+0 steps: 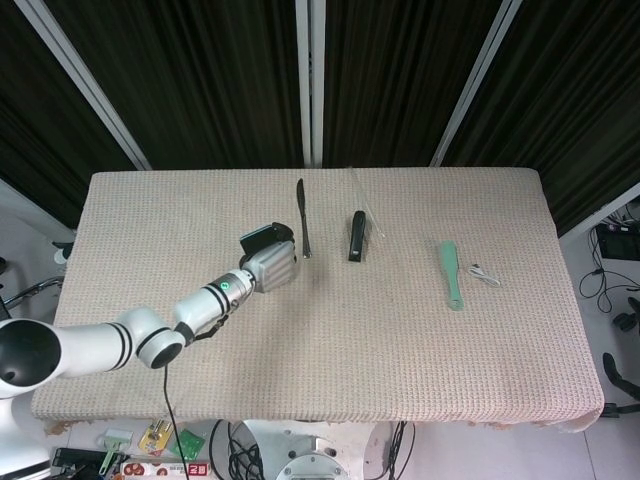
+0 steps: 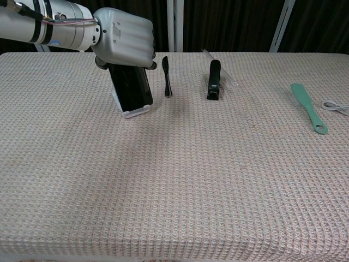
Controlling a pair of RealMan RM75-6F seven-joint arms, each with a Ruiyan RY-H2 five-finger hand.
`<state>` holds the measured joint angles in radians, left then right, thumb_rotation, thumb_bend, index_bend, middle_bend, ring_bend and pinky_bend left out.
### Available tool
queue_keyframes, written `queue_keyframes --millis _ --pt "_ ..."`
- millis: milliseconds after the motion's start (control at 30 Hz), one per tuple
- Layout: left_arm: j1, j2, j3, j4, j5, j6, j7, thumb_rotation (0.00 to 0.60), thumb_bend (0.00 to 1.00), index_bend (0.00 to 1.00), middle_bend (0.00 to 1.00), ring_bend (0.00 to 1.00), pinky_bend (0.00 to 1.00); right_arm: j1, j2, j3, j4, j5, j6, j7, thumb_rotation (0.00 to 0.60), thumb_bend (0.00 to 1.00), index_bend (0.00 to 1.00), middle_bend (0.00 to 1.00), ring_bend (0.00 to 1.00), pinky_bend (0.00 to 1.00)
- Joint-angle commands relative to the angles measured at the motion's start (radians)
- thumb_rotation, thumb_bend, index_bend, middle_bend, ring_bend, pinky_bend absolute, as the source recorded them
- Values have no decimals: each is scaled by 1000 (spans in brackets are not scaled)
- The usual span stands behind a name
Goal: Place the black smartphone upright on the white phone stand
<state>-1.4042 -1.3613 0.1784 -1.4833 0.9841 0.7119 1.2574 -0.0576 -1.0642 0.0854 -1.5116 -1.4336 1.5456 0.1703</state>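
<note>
Black smartphone (image 2: 131,87), a glossy flat slab, leans upright on the white phone stand (image 2: 135,112), its top gripped by the left hand (image 2: 123,37) directly above.

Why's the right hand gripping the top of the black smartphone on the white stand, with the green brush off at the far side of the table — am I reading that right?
Not the right hand: the left hand grips the top of the black smartphone, as the chest view shows. The phone's lower edge sits in the white phone stand, and the green brush lies at the far side of the table.
</note>
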Motion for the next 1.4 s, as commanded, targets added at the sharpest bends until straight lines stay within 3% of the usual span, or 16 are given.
queue_keyframes --millis 33,300,1400 --pt "1 -3 1 3 -1 3 -1 600 471 549 496 426 386 0 0 -1 0 1 -2 -2 600 295 0 0 0 0" --pt "-1 -9 10 9 2 0 1 600 464 514 460 387 384 0 -1 -2 2 8 -11 1 600 295 0 0 0 0" --pt "-15 1 32 -33 -33 16 24 600 471 584 456 385 382 3 6 -1 -13 19 -28 -7 600 296 0 0 0 0"
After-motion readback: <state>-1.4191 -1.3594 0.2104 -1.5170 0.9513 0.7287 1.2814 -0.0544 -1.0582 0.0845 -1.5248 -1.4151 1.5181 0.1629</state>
